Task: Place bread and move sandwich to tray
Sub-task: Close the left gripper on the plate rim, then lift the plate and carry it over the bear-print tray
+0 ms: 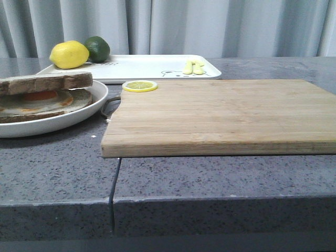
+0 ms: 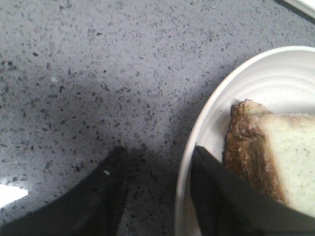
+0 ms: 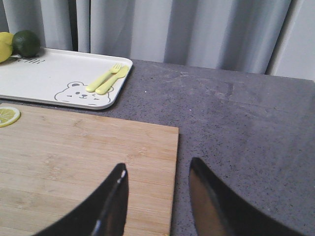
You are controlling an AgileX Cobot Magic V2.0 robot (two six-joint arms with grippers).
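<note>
1. Front view: the sandwich (image 1: pixel 44 100) sits at the left edge of the frame, a fried egg between two brown-crusted slices on its round white plate (image 1: pixel 79 113). The upper slice, the bread (image 1: pixel 46 82), lies flat on top of the egg. The plate's rim is just beside the wooden board (image 1: pixel 220 115), which fills the middle and right. A lemon slice (image 1: pixel 139 86) rests on the board's far left corner. Behind, in the upper middle, lies the tray (image 1: pixel 147 67), carrying a lemon (image 1: pixel 69 54), an avocado (image 1: pixel 97 48) and yellow cutlery (image 1: pixel 193 67). All stand on the grey stone counter (image 1: pixel 210 178). No gripper shows here.

2. Left wrist view: the left gripper (image 2: pixel 157 162) is spread open, straddling the plate's rim at lower centre; one finger is over the counter, the other inside the plate, beside the bread's dark crust. The bread is at the lower right of the frame.

3. Right wrist view: the right gripper (image 3: pixel 157 179) hangs open and holds nothing, above the board's edge at lower centre. The tray with its bear drawing (image 3: pixel 76 93) lies at upper left.
</note>
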